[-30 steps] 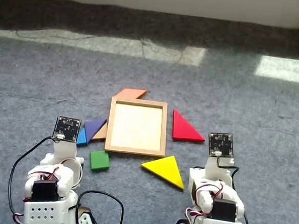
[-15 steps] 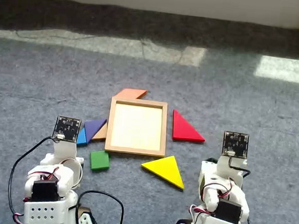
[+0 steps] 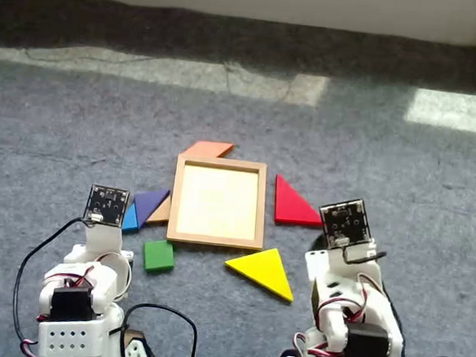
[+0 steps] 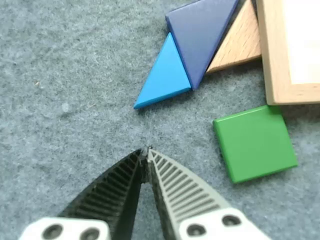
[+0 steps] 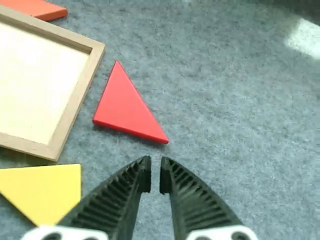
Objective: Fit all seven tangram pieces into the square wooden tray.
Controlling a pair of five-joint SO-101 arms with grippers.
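0 of 7 tangram pieces point(image 3: 264, 270) are seated. The square wooden tray point(image 3: 215, 241) lies empty, with the pieces outside its rim. The left gripper point(image 4: 145, 152) is clenched on nothing near the green square point(image 4: 255, 142). The right gripper point(image 5: 152, 172), narrowly parted, is positioned near the red triangle point(image 5: 122, 107).

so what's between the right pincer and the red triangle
Nothing but bare grey carpet. In the right wrist view, the right pincer hangs close to the red triangle, and no other piece lies in the stretch between them.
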